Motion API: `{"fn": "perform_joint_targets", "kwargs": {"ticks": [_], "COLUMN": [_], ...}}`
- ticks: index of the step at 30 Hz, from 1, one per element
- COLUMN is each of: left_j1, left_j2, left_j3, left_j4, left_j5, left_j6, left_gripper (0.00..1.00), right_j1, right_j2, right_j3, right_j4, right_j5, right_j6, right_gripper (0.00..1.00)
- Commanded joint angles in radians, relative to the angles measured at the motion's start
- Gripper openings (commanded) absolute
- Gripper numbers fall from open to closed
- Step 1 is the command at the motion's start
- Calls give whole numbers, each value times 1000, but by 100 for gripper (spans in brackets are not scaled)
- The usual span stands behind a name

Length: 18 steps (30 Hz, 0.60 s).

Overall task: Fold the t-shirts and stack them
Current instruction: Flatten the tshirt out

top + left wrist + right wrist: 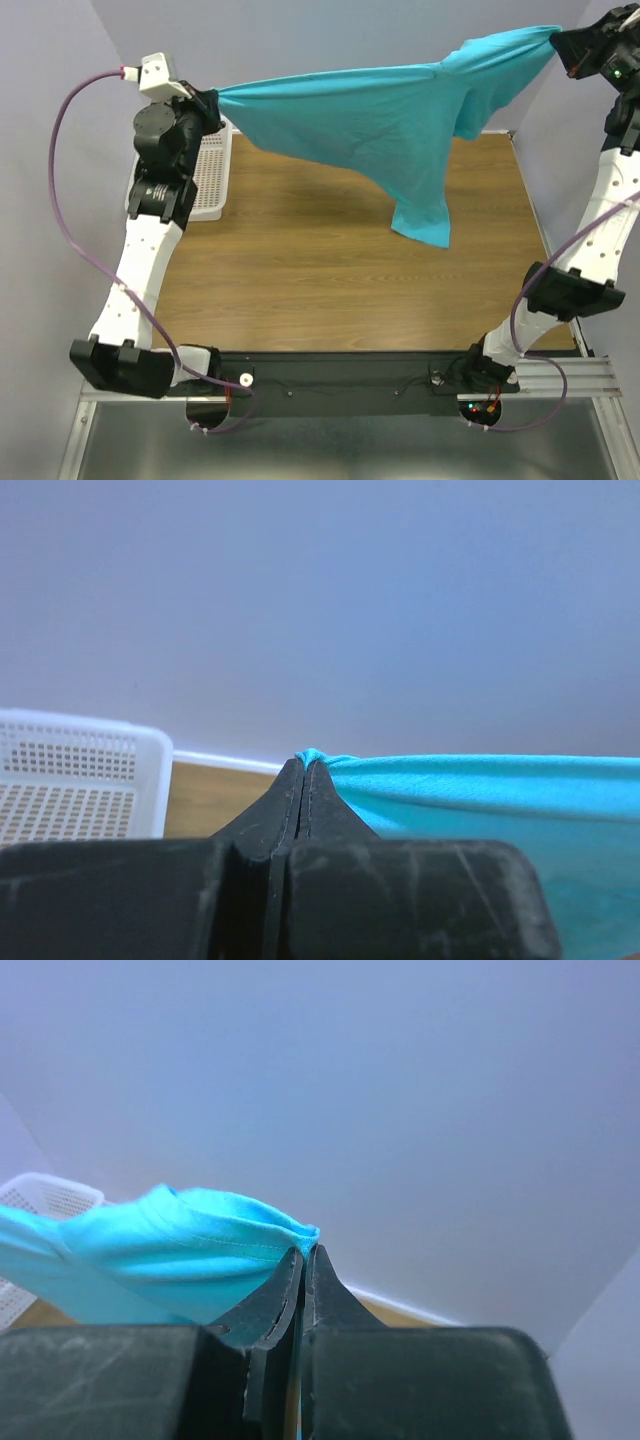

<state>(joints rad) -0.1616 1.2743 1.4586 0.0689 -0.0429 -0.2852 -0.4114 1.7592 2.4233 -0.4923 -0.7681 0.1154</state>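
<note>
One turquoise-blue t-shirt (370, 125) hangs stretched in the air above the wooden table (300, 270), held between both arms. My left gripper (210, 100) is shut on its left corner, high at the back left; the pinched cloth (312, 756) shows at the fingertips in the left wrist view. My right gripper (558, 40) is shut on the shirt's right end, higher at the back right; the cloth (200, 1235) bunches at its tips. A sleeve or corner (425, 215) droops toward the table's middle right without touching it.
A white plastic mesh basket (212, 175) stands at the table's back left, just below the left arm; it also shows in the left wrist view (75, 775). Grey-blue walls close in the back and both sides.
</note>
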Motion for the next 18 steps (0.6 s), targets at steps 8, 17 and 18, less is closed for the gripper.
{"fn": "perform_joint_targets", "kwargs": {"ticks": [8,17,18], "left_j1": [11,13,11], "left_j2": [-289,-414,-421], "left_j3": [-17,-3,-9], "left_j4": [166,155,155], "left_j5": [-61,38,69], "left_j6": [-39,-81,-91], "left_gripper": [0,0,0], "right_j1": [0,2,2], "right_j2": [-204,-320,-328], "right_j3": [203,316,315], "right_j4": [89,34,25], "right_j5": [254,440,437], "right_j6": [38,-52,-59], "right_gripper": [1,1,1]}}
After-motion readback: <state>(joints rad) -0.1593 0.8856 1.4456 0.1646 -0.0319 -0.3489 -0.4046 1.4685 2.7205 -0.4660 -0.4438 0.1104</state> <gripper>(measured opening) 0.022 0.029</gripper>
